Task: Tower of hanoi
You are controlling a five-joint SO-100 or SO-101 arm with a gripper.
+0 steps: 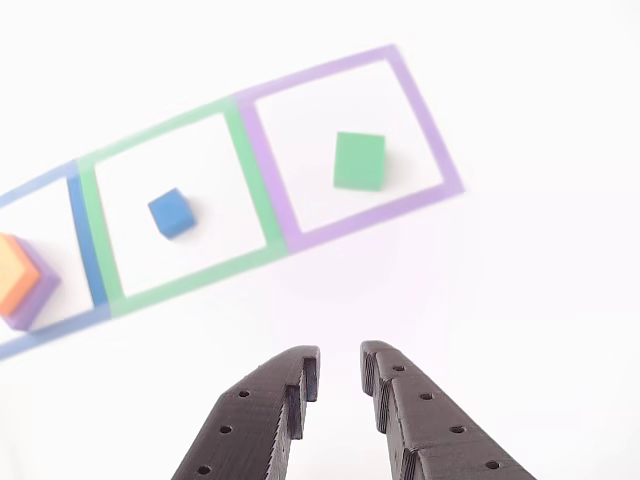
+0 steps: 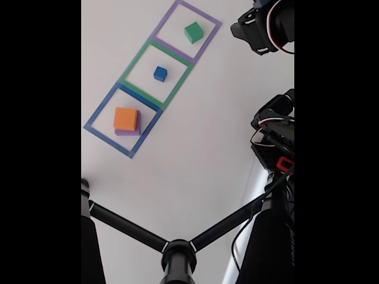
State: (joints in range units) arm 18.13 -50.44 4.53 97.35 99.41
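My gripper [image 1: 340, 372] hangs over bare white table [image 1: 520, 300], its two black printed fingers [image 1: 262, 420] standing a little apart with nothing between them; round holes dot their upper faces.

Beyond the fingertips in the other view lies a row of three flat square outlines. The blue outline [image 1: 88, 250] at left holds the orange block [image 1: 14, 272] stacked on the purple block [image 1: 36, 290], both cut by the picture's edge. The green outline [image 1: 255, 190] in the middle holds the small blue cube [image 1: 171, 212], near its centre and clear of every line. The purple outline [image 1: 425, 120] at right, farthest off, holds the green block [image 1: 358, 161], also clear of its border.

The blocks are matte, sharp-edged and plain; no writing shows on them.

In the fixed view the orange block [image 2: 125, 118] sits slightly off-centre on the purple one [image 2: 129, 131], and the table [image 2: 195, 136] is open white all round the row. A black tripod [image 2: 177, 251] crosses the foreground, and my arm [image 2: 266, 26], with red and white wiring, stands at the right edge.
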